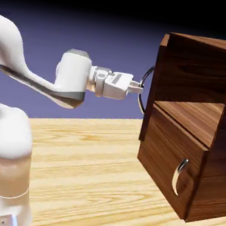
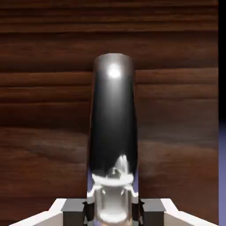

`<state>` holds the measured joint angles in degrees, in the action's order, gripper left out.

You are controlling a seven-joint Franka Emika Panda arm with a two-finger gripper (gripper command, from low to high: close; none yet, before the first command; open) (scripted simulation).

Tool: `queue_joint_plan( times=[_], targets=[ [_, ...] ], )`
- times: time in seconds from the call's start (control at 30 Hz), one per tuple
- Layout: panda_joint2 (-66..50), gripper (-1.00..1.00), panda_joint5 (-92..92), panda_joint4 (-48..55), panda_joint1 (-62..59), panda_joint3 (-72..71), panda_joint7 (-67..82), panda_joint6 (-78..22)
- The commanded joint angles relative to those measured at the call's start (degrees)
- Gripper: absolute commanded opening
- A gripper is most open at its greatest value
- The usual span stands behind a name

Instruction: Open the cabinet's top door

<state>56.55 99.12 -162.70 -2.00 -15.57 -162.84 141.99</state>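
Note:
The dark wooden cabinet (image 1: 201, 125) stands at the right of the exterior view. Its top door (image 1: 154, 91) is swung out and shows edge-on at the cabinet's left front corner, so the upper compartment lies open. My gripper (image 1: 139, 84) reaches level from the left and is shut on the top door's curved silver handle (image 1: 144, 92). In the hand view the handle (image 2: 113, 123) rises large between my grey fingertips (image 2: 73, 212), with my gripper (image 2: 113, 212) closed around its base. The door's wood (image 2: 44, 110) fills the background.
The lower, shorter panel (image 1: 167, 156) is shut, with its own silver handle (image 1: 179, 175). The light wooden table (image 1: 92, 184) spreads under the arm and cabinet. My white arm (image 1: 12, 134) rises at the lower left.

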Motion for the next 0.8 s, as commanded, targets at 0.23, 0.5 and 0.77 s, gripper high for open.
queue_joint_plan(
  times=[0.23,0.5,0.77],
  targets=[
    [3.99,-1.0,-20.04,-1.24,4.99,-10.41,8.64,-13.15],
    [1.07,-1.0,-38.9,5.1,7.14,-25.69,12.24,-32.32],
    [-5.92,-1.0,-51.71,18.95,-0.79,-42.29,12.27,-51.2]
  ],
)
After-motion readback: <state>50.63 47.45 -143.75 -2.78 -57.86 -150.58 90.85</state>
